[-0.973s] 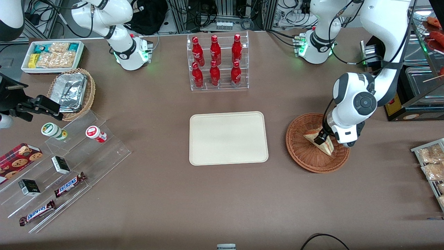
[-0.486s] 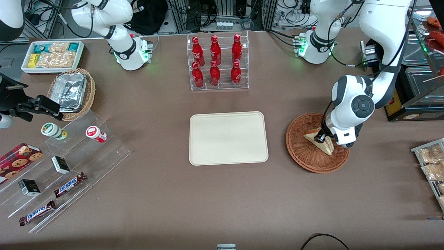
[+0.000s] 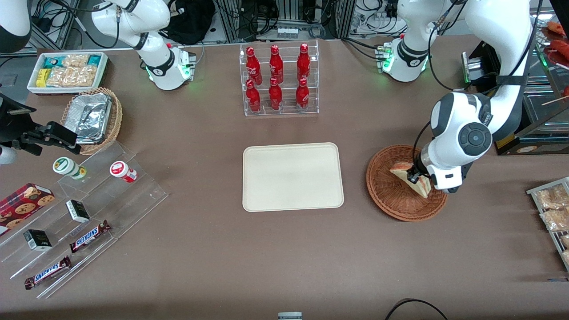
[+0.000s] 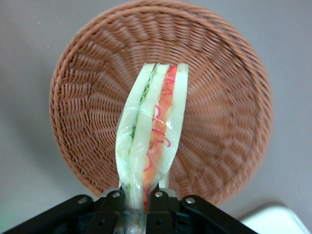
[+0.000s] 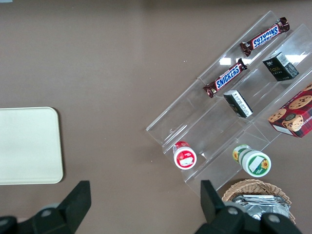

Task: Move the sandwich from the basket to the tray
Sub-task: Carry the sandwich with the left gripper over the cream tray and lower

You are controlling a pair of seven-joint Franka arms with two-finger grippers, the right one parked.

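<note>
The sandwich [image 3: 411, 178] has come up off the weave. A second ago it lay on the floor of the basket [image 3: 391, 202] with the claw [image 3: 415, 177] settling over it; now the arm sits a little higher and the wedge hangs clear in the wrist view, with open air between it and the wicker below. That suggests the pick is done and the carry is the step in hand.

The claw [image 4: 138, 200] is pinched narrow on the sandwich [image 4: 152, 131], one finger [image 4: 113, 207] on each bread face, near the wedge's thin end. The cut edge with its green and orange-red layers points away from the claw, and the wrap bulges slightly just past the fingers. The grip looks soft and close to the tip, so a quick swing might let the wedge pivot or slide in its wrap.

The sandwich hangs from the claw directly over the basket [image 4: 87, 97], not yet past its rim. The tray [image 3: 293, 153] lies bare on the table [image 3: 284, 249], well apart from the claw, toward the parked arm's end.
</note>
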